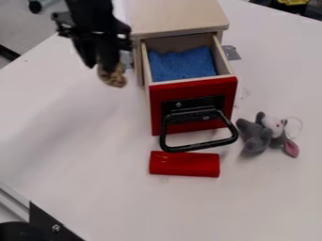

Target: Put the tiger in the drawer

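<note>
My gripper [100, 64] hangs at the upper left, left of the drawer cabinet and above the table. It is shut on a small tan toy with dark markings, the tiger [113, 77], whose lower end sticks out below the fingertips; the rest is hidden by the gripper. The drawer [194, 103] stands pulled out of the wooden cabinet, with a red front and a black handle. A blue spongy lining [182, 64] lies inside it.
The cabinet's light wooden top [176, 16] is at the upper middle. A red block [184, 164] lies in front of the handle, and a grey plush toy [258, 135] lies right of it. A metal-edged frame crosses the lower left corner.
</note>
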Robot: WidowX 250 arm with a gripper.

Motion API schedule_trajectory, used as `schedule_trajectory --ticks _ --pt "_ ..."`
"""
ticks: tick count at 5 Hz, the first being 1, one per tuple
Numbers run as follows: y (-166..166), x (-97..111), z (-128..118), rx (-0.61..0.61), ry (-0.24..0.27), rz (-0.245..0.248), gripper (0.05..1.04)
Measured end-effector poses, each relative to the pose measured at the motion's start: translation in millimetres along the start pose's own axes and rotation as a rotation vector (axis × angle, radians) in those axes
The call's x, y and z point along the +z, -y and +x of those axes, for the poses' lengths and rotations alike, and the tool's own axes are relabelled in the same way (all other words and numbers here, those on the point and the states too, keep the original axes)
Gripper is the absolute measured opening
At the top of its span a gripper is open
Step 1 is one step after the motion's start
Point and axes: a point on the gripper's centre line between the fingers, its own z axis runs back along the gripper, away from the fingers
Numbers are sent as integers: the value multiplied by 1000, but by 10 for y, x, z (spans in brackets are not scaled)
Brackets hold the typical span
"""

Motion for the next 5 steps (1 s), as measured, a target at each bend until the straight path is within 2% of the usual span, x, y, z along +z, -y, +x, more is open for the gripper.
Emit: schedule_trajectory --ticks 1,3,5 --pt "231 55 126 -63 22 -12 356" --pt "700 97 355 -169 10 -46 356" --pt "853 -8 527 -199 -48 -2 356"
